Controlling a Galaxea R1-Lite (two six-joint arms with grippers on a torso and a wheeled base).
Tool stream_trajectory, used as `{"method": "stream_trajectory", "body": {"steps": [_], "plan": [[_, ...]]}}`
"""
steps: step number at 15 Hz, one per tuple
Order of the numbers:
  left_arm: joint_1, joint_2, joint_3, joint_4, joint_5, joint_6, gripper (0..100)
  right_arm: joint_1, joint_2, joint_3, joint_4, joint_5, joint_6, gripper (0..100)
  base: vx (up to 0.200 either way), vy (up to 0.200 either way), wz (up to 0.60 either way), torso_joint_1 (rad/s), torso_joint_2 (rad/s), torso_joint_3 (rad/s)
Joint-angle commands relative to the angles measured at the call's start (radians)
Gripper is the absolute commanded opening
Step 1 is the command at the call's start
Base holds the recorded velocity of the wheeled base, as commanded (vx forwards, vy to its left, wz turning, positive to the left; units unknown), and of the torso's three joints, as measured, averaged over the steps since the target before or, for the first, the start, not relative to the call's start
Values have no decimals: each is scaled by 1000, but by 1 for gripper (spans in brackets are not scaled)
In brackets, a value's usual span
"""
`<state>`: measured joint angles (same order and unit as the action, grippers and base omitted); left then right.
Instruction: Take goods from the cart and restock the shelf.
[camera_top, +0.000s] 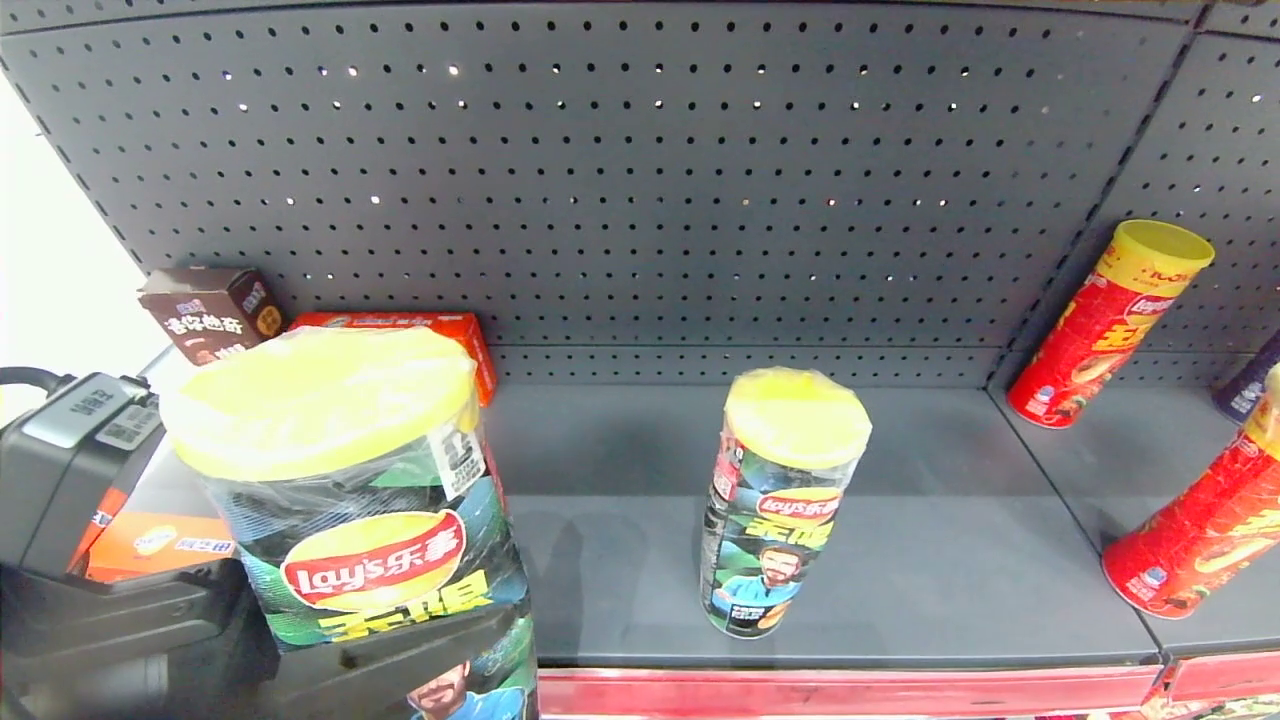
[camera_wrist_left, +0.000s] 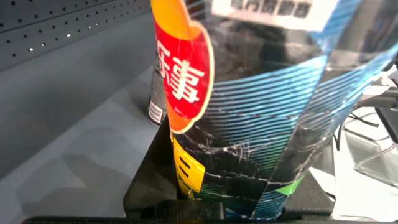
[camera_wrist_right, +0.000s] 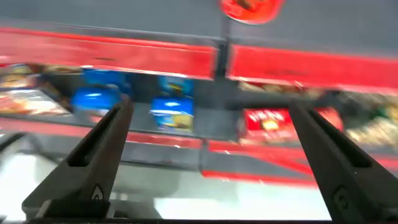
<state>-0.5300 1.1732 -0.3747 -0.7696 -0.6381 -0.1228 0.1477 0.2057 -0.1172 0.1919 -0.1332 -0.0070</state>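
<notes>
My left gripper (camera_top: 330, 640) is shut on a tall chips canister (camera_top: 360, 510) with a yellow lid and dark green-blue wrap, held upright at the shelf's front left. The same canister (camera_wrist_left: 249, 112) rises between the left fingers (camera_wrist_left: 155, 180) in the left wrist view. A matching canister (camera_top: 778, 500) stands upright on the grey shelf (camera_top: 940, 560) near its middle; its base (camera_wrist_left: 157, 99) shows behind the held one. My right gripper (camera_wrist_right: 211, 162) is open with nothing between its fingers, in front of lower shelf rows with red edges (camera_wrist_right: 124, 53).
Two red canisters (camera_top: 1105, 325) (camera_top: 1205, 535) stand upright on the right shelf section. A brown box (camera_top: 210, 310) and a red box (camera_top: 430, 335) sit at the back left, an orange packet (camera_top: 160, 545) low left. Pegboard (camera_top: 640, 180) backs the shelf. Packaged goods (camera_wrist_right: 171, 112) fill lower rows.
</notes>
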Motion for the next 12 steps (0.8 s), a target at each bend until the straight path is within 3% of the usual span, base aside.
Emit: {"method": "stream_trajectory", "body": {"steps": [1,3,6,8,12], "plan": [[-1,-3,13,0,0,0,0,-293,-52,-1,3,49,-1,100,0,0,0,0,0,0],[-2,-10,23,0,0,-1,0,-312,-103,14,-20,213,10,100,0,0,0,0,0,0],[-2,-15,22,0,0,-1,0,-312,-103,103,-227,259,-1,100,0,0,0,0,0,0],[-2,-17,22,0,0,-1,0,-312,-103,116,-253,83,7,100,0,0,0,0,0,0],[-2,-15,22,0,0,-1,0,-312,-103,106,-229,10,-33,100,0,0,0,0,0,0]]}}
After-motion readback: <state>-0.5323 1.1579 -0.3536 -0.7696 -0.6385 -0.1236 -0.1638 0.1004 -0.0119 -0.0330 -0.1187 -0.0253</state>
